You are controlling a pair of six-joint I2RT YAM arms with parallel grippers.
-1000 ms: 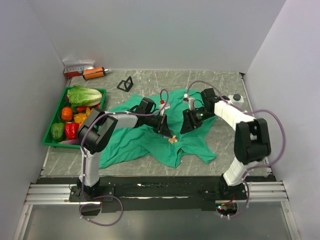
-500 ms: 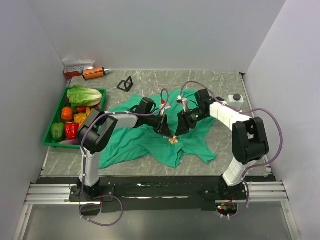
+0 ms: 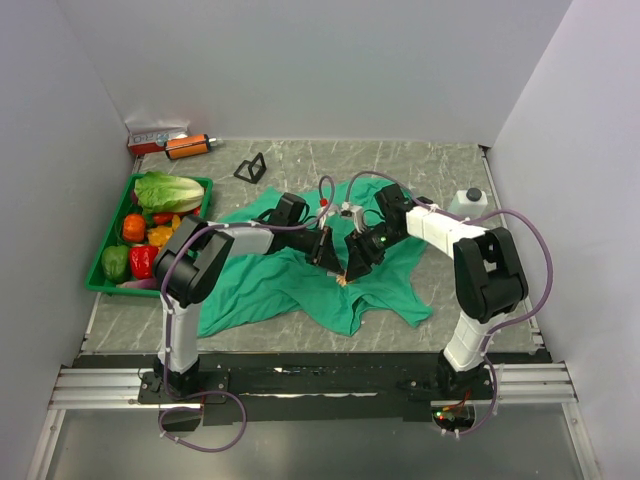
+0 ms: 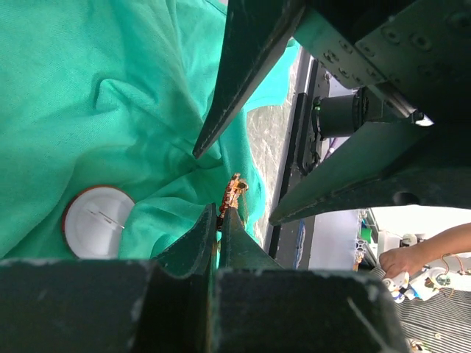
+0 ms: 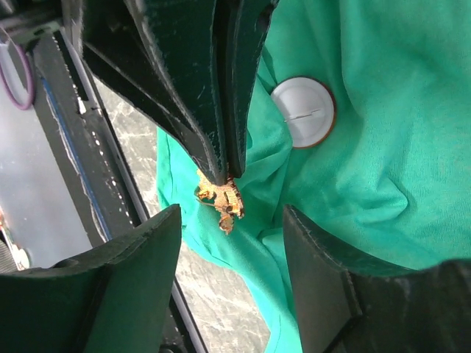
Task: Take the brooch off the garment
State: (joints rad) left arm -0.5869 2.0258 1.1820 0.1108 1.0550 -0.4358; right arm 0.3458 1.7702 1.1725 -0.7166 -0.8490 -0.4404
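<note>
Robotics lab test cell. Plain pale grey partition walls are boxing in a grey marble-pattern tabletop. Along the bottom of the frame, a silver aluminium rail is carrying white-and-black robot arms trailing purple cables.

Teal-green garment, orange-gold brooch
</note>
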